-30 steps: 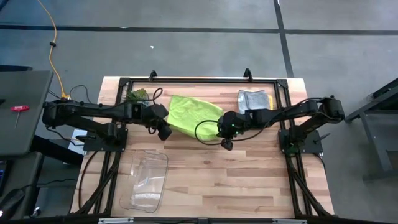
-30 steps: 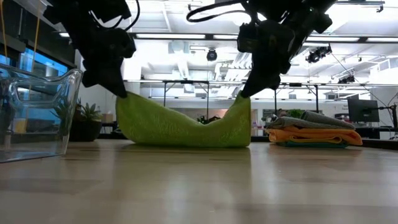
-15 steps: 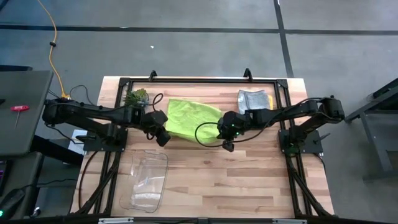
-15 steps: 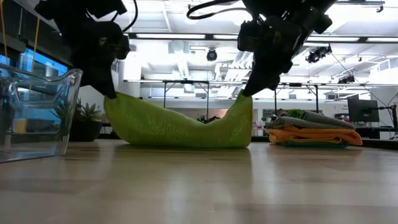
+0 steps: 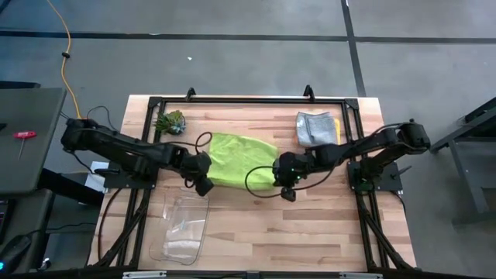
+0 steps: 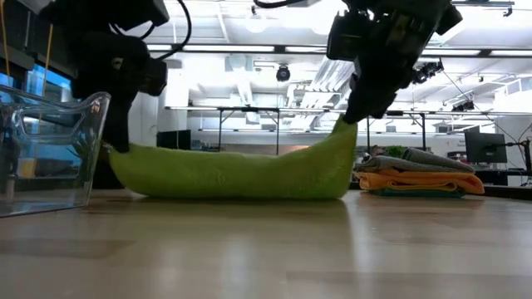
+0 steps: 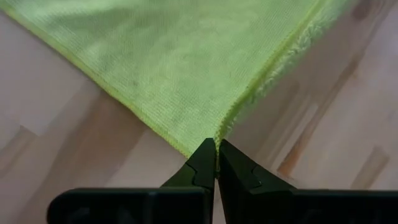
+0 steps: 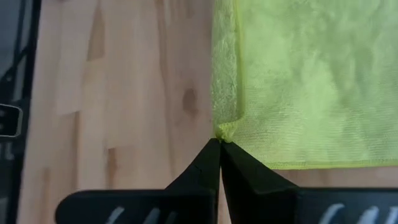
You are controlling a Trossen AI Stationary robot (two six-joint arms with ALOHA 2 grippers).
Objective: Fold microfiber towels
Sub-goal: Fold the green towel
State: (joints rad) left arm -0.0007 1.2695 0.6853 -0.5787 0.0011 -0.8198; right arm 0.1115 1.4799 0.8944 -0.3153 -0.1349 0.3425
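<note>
You have the green towel [image 5: 242,158] at the centre of the bench [image 5: 310,225], folded over on itself and sagging between two raised corners. Your left end effector [image 5: 203,184] is pinched shut on the corner at the towel's lower left; the right end effector [image 5: 285,190] is pinched shut on the corner at its lower right. Both wrist views show the fingertips [image 7: 214,167] pressed together on a doubled edge, so each grip likely holds two layers aligned, keeping the fold square. In the low view the middle rests on the wood while the ends lift. The other towels [image 5: 316,127] sit stacked at upper right; the bin [image 5: 184,225] waits lower left, the plant [image 5: 170,122] upper left.
</note>
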